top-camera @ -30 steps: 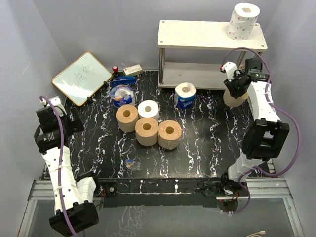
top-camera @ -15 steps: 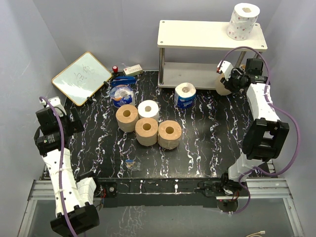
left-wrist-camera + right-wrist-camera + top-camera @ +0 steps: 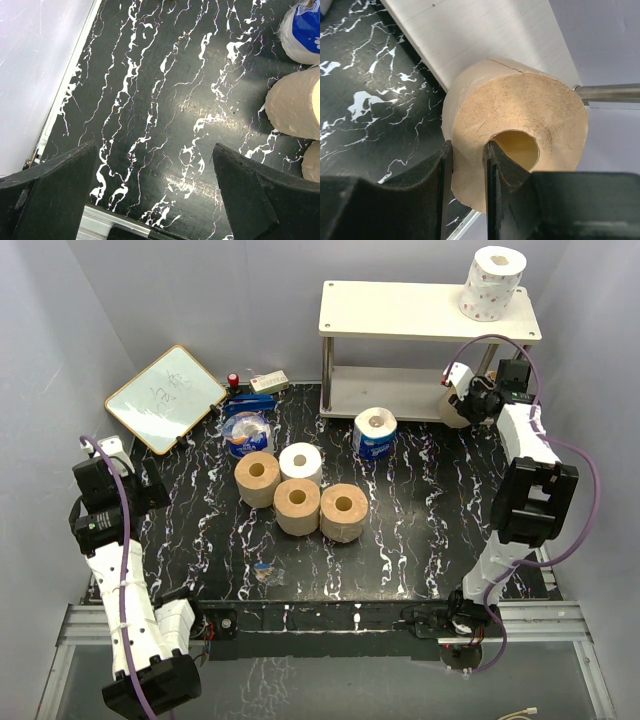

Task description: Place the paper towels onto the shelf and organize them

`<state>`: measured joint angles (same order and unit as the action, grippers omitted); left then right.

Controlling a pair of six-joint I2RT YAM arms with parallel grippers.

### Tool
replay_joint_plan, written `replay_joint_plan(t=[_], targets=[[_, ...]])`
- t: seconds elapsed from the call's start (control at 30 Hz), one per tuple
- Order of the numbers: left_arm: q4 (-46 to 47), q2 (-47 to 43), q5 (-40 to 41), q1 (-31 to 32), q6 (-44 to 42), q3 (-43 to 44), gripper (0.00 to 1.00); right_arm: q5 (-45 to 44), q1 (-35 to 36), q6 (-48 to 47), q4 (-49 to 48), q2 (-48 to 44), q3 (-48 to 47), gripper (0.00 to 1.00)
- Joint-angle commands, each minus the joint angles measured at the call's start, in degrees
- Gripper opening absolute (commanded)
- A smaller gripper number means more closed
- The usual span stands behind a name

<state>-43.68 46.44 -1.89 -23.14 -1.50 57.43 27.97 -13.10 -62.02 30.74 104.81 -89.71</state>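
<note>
— With a tan roll (image 3: pixel 520 120) pinched in my right gripper (image 3: pixel 468 160), I'm mid-placement. It sits at the near right end of the shelf (image 3: pixel 400 310), against the lower board (image 3: pixel 485 35) and just beside the metal leg (image 3: pixel 610 92).

— How's the grip?

— Jaws nearly together, clamped on the roll's wall: one finger down the hollow core, the other on the outside. The roll is tipped over, core facing my wrist camera.

— Is it down on the board yet?

— Can't tell. It overlaps the board's edge, but whether it rests there is hidden.

— Next move?

— By my reckoning, ease it farther in over the lower board, clear of that leg, and set it down. Then I spread the jaws and back out without dragging it along.

— And the others?

— The dotted roll (image 3: pixel 492 282) stands on the top tier, far right. On the table (image 3: pixel 420 520), the blue-wrapped roll (image 3: pixel 375 433) waits near the shelf, with the white roll (image 3: pixel 300 462) and three tan rolls (image 3: pixel 297 505) bunched at centre. Six to go after this one, I'd say, counting the plastic-wrapped one behind the tan rolls.

— Left arm?

— My left gripper (image 3: pixel 155 170) hangs over the table's near left, fingers wide apart, holding nothing.
</note>
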Motion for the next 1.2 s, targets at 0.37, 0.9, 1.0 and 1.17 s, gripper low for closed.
replay_joint_plan(t=[0.37,0.9,1.0,1.17], targets=[[0.4,-0.1,-0.2,-0.3,-0.3,0.3,0.98,-2.3,-2.4,5.2,-17.8,2.5,-5.5,0.0],[0.4,0.4,-0.1,-0.4,-0.2,0.4,0.98,-3.0,-2.4,12.5,-25.0,-2.9,-0.8,0.98],[0.3,0.2,0.1,-0.3,-0.2,0.4,0.98,-1.4,-2.2,17.9,-24.2,-11.5,3.5,0.98],[0.3,0.3,0.2,-0.3,-0.2,0.4,0.98,7.3,-1.5,17.8,4.2,-19.4,3.1,0.98]])
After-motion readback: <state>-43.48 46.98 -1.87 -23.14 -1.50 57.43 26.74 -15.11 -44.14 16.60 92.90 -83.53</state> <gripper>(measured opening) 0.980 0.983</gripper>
